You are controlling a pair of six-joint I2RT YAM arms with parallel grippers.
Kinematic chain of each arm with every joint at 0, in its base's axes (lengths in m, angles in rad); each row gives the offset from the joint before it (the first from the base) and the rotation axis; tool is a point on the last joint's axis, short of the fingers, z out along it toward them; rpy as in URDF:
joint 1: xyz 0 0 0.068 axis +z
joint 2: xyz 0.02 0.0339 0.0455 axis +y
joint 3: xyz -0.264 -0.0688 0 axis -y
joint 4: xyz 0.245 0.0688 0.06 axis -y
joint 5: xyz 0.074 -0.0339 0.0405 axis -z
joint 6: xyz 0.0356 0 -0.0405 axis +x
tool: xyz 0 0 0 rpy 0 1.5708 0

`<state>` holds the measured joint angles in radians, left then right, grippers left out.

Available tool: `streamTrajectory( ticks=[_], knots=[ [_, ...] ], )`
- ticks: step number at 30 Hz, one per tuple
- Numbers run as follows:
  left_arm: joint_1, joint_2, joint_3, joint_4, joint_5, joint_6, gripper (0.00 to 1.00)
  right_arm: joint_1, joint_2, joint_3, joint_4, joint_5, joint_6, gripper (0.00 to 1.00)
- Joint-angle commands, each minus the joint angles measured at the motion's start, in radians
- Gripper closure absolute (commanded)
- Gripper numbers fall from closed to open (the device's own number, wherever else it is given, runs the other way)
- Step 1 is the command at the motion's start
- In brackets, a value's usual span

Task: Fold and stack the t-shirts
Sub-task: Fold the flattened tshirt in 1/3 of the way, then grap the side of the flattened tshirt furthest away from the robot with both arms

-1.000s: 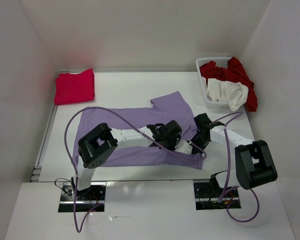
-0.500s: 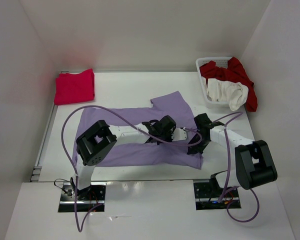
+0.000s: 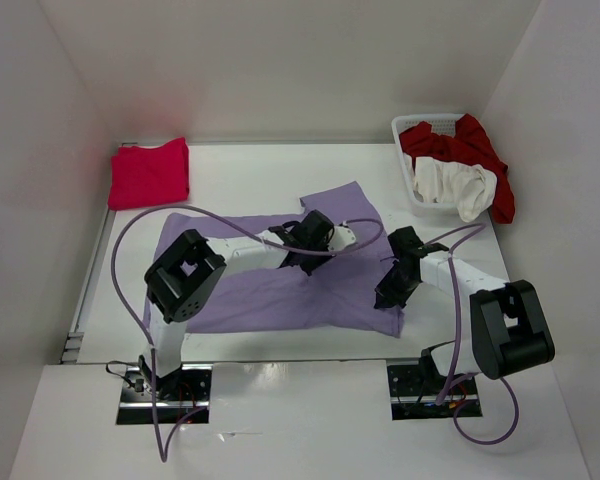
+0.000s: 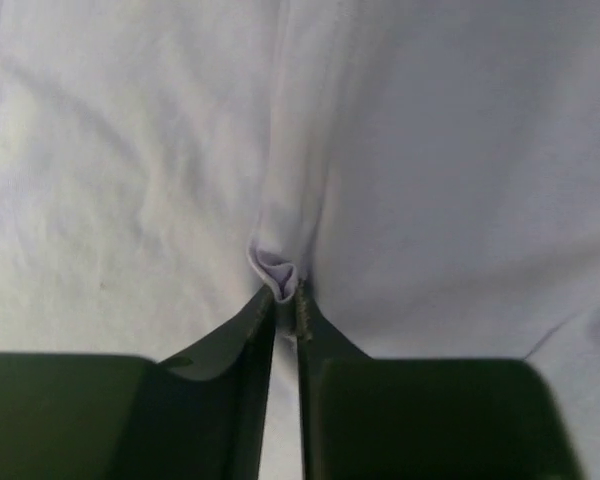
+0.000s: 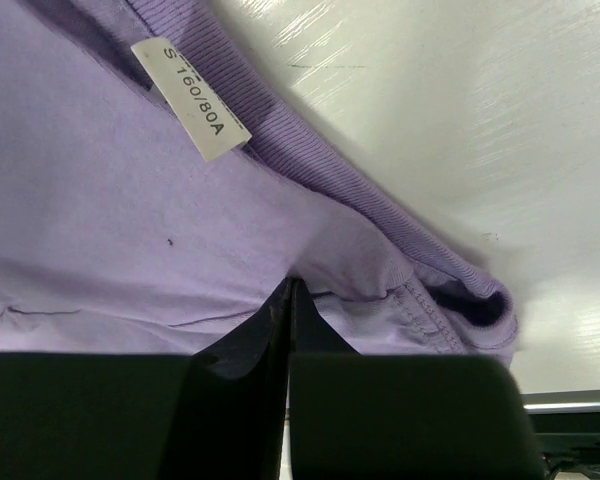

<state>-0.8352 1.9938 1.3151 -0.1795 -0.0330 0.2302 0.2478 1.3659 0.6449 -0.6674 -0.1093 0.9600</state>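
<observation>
A lavender t-shirt lies spread across the middle of the table, one sleeve pointing to the back. My left gripper sits over its upper middle, and in the left wrist view it is shut on a small raised pinch of the lavender cloth. My right gripper is at the shirt's right edge. In the right wrist view it is shut on the cloth just below the ribbed collar and size tag. A magenta-pink t-shirt lies folded at the back left.
A white lattice basket stands at the back right, holding a dark red t-shirt and a cream white t-shirt that spill over its rim. White walls close in the table on three sides. Purple cables loop over both arms.
My left gripper has moved back and to the left across the lavender shirt, away from the right gripper. The right gripper has kept still, staying shut.
</observation>
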Motion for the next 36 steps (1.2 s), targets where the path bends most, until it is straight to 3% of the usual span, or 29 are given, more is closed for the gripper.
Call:
streamTrajectory(
  ticks=[1,4,5,7,10,12,16,19,24,29,32,35,36],
  knots=[
    [0.044,0.007,0.035,-0.072,0.09,-0.1,0.79,-0.007,0.006,-0.011,0.025,0.013,-0.006,1.0],
    [0.065,0.007,0.053,-0.109,0.165,-0.135,0.7,-0.007,0.015,-0.002,0.025,0.013,-0.006,1.0],
    [0.08,0.016,0.053,-0.118,0.186,-0.135,0.61,-0.007,0.015,-0.002,0.025,0.013,-0.006,1.0],
    [0.091,0.016,0.079,-0.15,0.229,-0.146,0.54,-0.007,0.015,-0.002,0.025,0.022,-0.006,1.0],
    [0.132,-0.006,0.11,-0.222,0.29,-0.132,0.46,-0.007,-0.025,0.025,0.025,0.008,-0.018,0.94],
    [0.163,-0.056,0.131,-0.264,0.314,-0.105,0.42,0.002,-0.073,0.117,0.008,-0.004,-0.062,0.81],
    [0.272,-0.216,0.145,-0.336,0.256,-0.008,0.31,0.025,-0.044,0.413,-0.024,0.078,-0.174,0.67],
    [0.338,-0.341,0.107,-0.377,0.156,0.052,0.27,0.025,0.091,0.648,-0.034,0.129,-0.283,0.5],
    [0.617,-0.408,0.029,-0.411,0.097,0.073,0.27,0.025,0.486,1.013,-0.081,0.18,-0.437,0.24],
    [0.861,-0.395,-0.005,-0.384,0.07,0.074,0.27,0.025,0.813,1.402,-0.145,0.27,-0.506,0.14],
    [0.956,-0.33,0.01,-0.36,0.082,0.064,0.27,0.034,1.024,1.654,-0.224,0.321,-0.556,0.12],
    [1.037,-0.241,0.061,-0.337,0.102,0.041,0.27,0.045,1.275,2.066,-0.403,0.431,-0.567,0.1],
    [1.056,-0.196,0.076,-0.328,0.102,0.029,0.27,0.045,1.3,2.107,-0.403,0.422,-0.555,0.1]
  ],
)
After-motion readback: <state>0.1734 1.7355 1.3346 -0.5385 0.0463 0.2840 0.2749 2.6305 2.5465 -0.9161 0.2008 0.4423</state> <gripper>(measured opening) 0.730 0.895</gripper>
